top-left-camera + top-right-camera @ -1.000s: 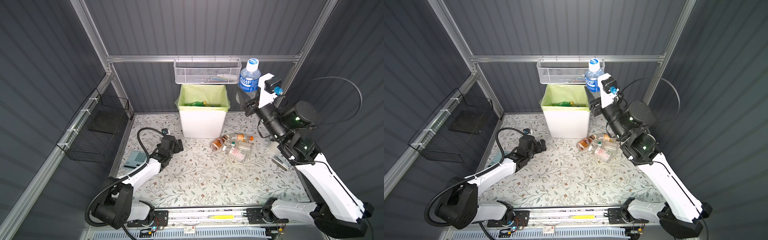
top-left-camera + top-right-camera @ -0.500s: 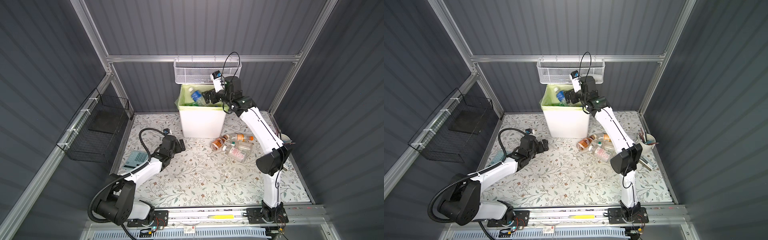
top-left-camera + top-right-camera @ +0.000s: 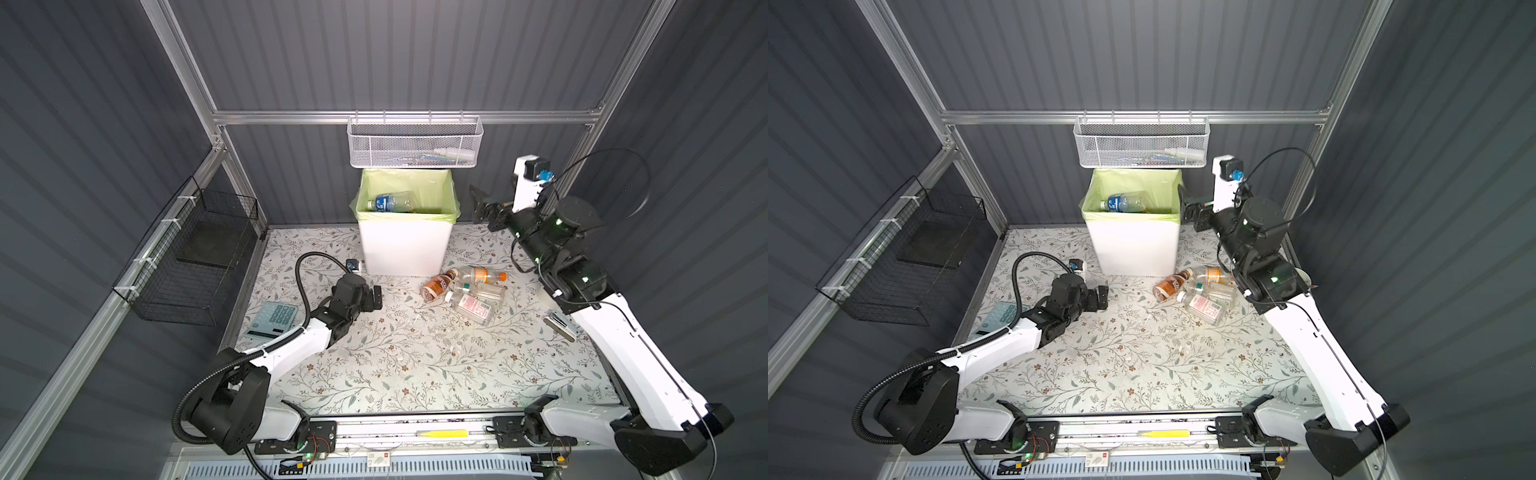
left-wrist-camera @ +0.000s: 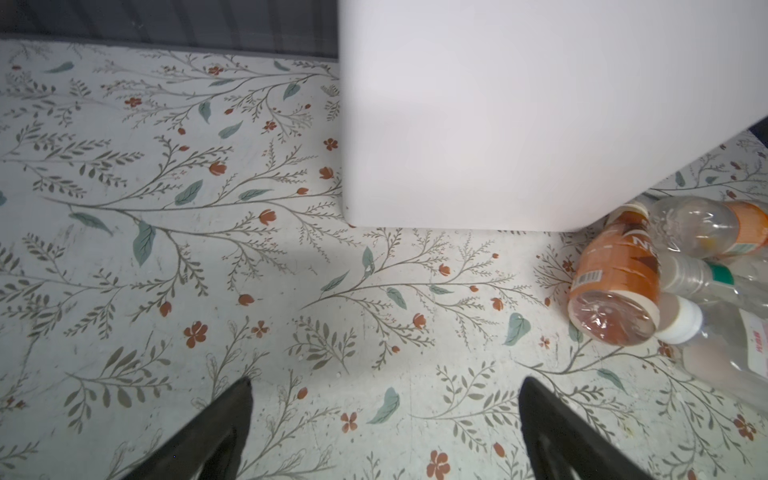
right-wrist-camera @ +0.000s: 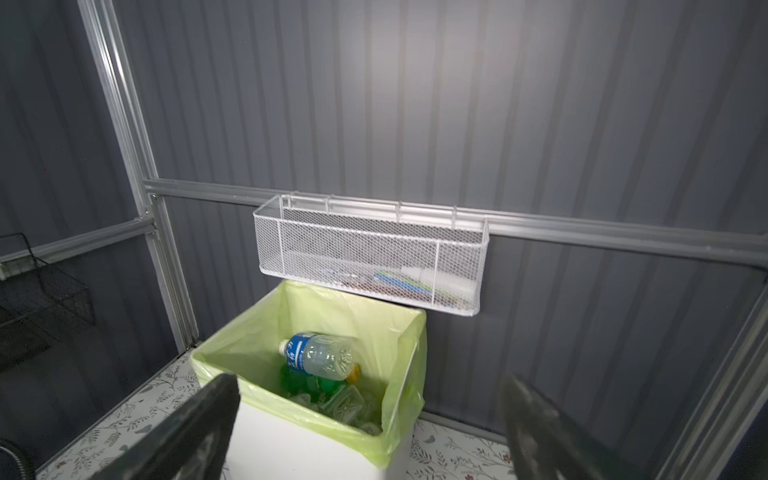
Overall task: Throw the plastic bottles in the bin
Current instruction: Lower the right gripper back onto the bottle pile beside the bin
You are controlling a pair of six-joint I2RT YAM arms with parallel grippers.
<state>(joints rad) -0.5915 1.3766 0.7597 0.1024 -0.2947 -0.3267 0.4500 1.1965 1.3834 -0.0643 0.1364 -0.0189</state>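
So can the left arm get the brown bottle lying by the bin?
Probably yes. The left gripper is open and low over the table, and only bare table lies between it and the brown bottle. The bin stands beside that path, not across it.

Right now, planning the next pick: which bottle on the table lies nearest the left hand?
The amber orange-labelled bottle, leftmost of them; the clear ones lie beyond it.

Ahead of your left gripper (image 4: 386, 380), the bin (image 4: 540, 104) loses its rim to the frame's edge; the bottles (image 4: 615, 274) beside it run half out of view; beyond your right gripper (image 5: 368, 378), the blue-labelled bottle (image 5: 320, 355) covers most of those beneath; the mesh basket (image 5: 370, 249) holds items too blurred to name.
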